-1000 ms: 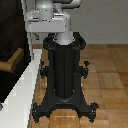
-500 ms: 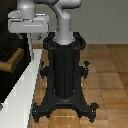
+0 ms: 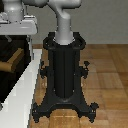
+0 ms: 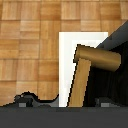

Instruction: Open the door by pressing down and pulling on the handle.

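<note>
The door [image 3: 9,50] is a dark panel at the exterior view's left, with a pale frame edge [image 3: 25,87] beside the black pedestal. The tan handle [image 3: 12,62] sticks out of the panel. My gripper [image 3: 16,27] hangs above the door and the handle, apart from both. In the wrist view the handle [image 4: 82,80] shows as a tan bar with a bent round end, lying over the white frame [image 4: 70,47] and the dark panel [image 4: 117,37]. My gripper [image 4: 64,100] is open, its dark fingertips [image 4: 25,97] standing either side of the bar, above it.
The black robot pedestal [image 3: 64,75] with its spread feet stands in the middle on a wooden floor [image 3: 107,70]. The door's pale frame runs close along the pedestal's side at the exterior view's left.
The arm has swung toward the exterior view's left, carrying the gripper from above the pedestal to over the door and handle. The door and handle have not moved.
</note>
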Available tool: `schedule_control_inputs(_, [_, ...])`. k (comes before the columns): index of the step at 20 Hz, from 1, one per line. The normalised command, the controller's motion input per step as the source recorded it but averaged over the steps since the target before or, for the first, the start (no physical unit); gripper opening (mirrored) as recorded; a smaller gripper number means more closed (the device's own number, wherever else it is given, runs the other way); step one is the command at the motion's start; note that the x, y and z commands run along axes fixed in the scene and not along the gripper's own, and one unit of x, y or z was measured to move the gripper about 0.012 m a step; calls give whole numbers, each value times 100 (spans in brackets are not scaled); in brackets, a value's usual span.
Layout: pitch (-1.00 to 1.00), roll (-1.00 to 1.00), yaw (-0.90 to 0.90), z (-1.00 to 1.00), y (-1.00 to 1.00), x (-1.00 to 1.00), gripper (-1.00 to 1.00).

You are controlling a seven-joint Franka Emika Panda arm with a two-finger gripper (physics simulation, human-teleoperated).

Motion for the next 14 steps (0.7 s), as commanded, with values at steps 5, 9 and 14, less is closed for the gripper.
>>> schedule_control_inputs(5, [0,0,0,0,0,0,100])
schedule_control_inputs(9, [0,0,0,-25,-50,0,100])
schedule_control_inputs(14, [0,0,0,-80,-40,0,100])
